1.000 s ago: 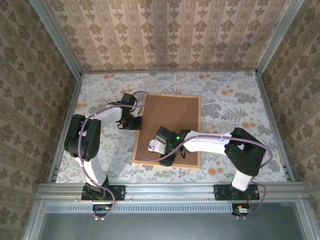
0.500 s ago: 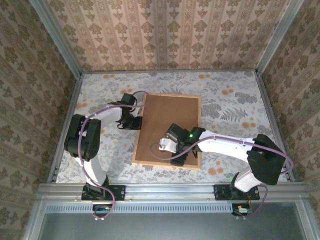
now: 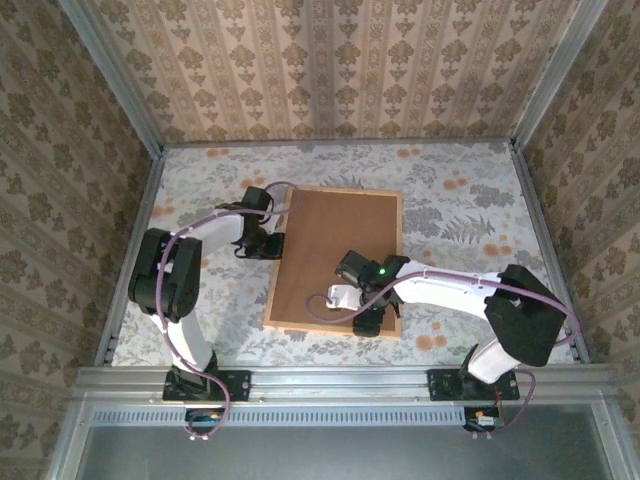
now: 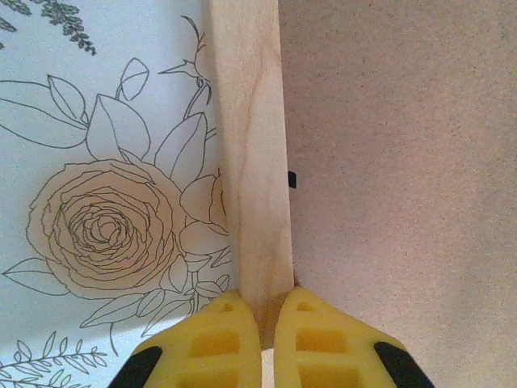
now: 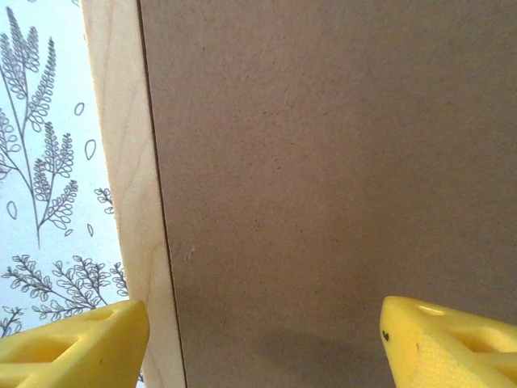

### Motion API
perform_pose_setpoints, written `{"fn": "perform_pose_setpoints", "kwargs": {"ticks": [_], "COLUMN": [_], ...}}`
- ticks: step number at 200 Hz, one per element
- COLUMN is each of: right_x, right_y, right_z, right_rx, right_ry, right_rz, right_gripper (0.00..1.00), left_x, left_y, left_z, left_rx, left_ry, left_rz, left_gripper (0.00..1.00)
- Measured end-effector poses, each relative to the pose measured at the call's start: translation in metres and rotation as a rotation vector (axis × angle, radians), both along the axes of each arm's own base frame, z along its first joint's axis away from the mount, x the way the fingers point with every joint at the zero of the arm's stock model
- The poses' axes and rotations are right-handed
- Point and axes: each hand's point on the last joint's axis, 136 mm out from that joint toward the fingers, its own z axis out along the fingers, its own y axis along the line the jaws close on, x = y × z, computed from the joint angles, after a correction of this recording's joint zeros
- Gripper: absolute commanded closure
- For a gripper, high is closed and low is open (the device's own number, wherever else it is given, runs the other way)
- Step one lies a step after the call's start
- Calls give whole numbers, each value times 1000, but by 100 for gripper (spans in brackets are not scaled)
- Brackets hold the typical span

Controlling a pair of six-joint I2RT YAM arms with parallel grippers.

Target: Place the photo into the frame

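Left gripper, fingers pressed together, sits at the left rail of the frame, which lies back-up mid-table, brown board showing. Right gripper hangs over the frame's near edge, toward its right corner, jaws wide apart, holding nothing.

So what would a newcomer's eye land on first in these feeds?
The frame lies back-up, its brown board showing, in the middle of the floral table. The left gripper is shut, its yellow tips at the frame's left moulding. The right gripper hangs open over the board by the near edge.
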Motion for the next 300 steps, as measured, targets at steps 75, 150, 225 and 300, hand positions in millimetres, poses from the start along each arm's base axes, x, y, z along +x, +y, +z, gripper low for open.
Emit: {"fn": "perform_pose_setpoints", "kwargs": {"ticks": [75,150,225,300], "right_x": [0,1,-3,-4], "right_y": [0,0,2,3], "right_z": [-10,-10,-11,-14], "right_rx": [-15,-16,-23,-34], "right_ry": [9,2,-23,-23], "right_rz": [15,40,104,146], "right_gripper": [33,51,66,75], "left_x": [0,0,1,1], "left_y": [0,0,0,0], "left_z": [0,0,0,0], "left_rx": [0,0,3,2], "left_ry": [0,0,-2,-6], "left_rz": [0,0,1,1], "left_gripper": [94,94,94,94]}}
